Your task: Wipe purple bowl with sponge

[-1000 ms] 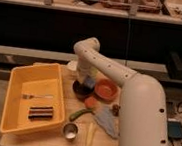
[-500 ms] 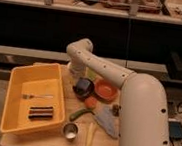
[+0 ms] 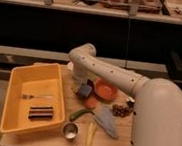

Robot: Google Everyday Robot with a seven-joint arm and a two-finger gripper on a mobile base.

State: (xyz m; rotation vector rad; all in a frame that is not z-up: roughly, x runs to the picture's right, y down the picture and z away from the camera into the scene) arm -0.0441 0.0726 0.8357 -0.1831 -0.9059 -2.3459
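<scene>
My gripper [image 3: 81,86] hangs from the white arm at the middle of the wooden table, just left of the orange bowl. It is shut on the blue-grey sponge [image 3: 84,91], which sits at its tip. The sponge hangs just above the purple bowl [image 3: 91,84]. Only a dark sliver of that bowl shows behind the sponge; the gripper and sponge hide the remainder.
An orange bowl [image 3: 105,89] is right of the gripper. A yellow bin [image 3: 20,78] holding a fork and a dark bar fills the left. In front lie a green pepper [image 3: 81,113], a pale grey-blue sheet [image 3: 106,121], grapes [image 3: 121,110], a metal cup [image 3: 70,131] and a yellow strip [image 3: 90,133].
The gripper has moved a little left over the purple bowl, and the sponge now covers the bowl's dark inside.
</scene>
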